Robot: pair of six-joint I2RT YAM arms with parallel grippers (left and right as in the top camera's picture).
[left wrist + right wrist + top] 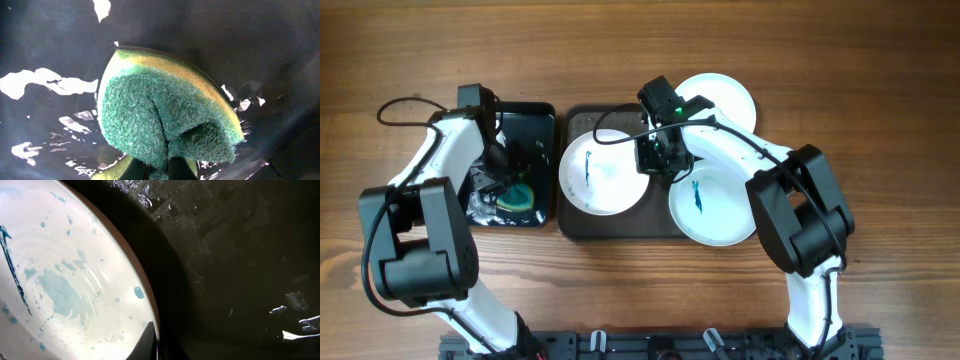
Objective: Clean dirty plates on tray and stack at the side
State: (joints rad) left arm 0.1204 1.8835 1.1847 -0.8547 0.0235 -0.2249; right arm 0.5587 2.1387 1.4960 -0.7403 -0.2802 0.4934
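Three white plates show in the overhead view. One plate (603, 172) with a blue streak and watery smear lies on the left of the dark tray (620, 227). A second plate (715, 207) with a blue streak lies on the tray's right end. A plain white plate (725, 95) rests on the table behind the tray. My right gripper (655, 158) is shut on the right rim of the left plate (65, 280), one finger on top of the rim (159, 342). My left gripper (505, 175) is shut on a green and yellow sponge (160, 120), with the fingers at the bottom of the left wrist view (160, 172).
A smaller glossy black tray (542, 120) stands left of the dark tray, wet with foam, and holds the sponge (520, 192) and my left gripper. Wooden table surrounds both trays. The right arm reaches across the tray's back right corner.
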